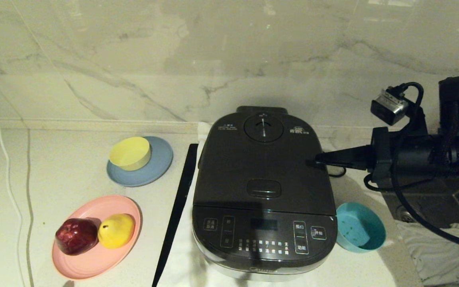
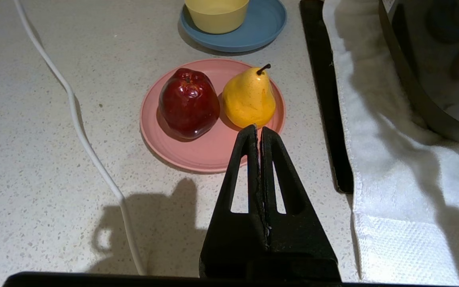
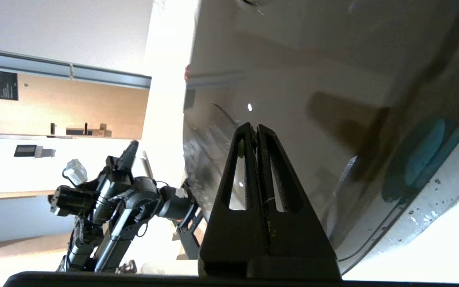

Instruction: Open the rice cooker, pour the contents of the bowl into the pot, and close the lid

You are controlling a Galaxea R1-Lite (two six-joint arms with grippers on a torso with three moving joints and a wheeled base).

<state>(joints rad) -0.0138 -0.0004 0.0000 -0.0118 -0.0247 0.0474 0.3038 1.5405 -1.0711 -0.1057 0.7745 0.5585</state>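
Over lid [image 1: 259, 167] of rice cooker [image 1: 263, 199]: right gripper [image 1: 313, 162] pinched, empty. Lid down, bowl [image 1: 360, 232] beside cooker looks near-empty. Press evenly; confirm latch. Left gripper [image 2: 259, 129] parked, pinched together.

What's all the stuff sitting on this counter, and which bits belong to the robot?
rice cooker: one, dark grey, centre, on a white cloth
lid: one, dark grey, closed
bowl: one, teal, right of cooker, a few green bits inside
yellow bowl: one, on a blue plate, left rear
pink plate: one, front left
apple: one, red, on pink plate
pear: one, yellow, beside apple
black strip: one, left of cooker
white cable: one, far left
right tool: black, shut, at lid's right edge
left tool: black, shut, above counter near pink plate
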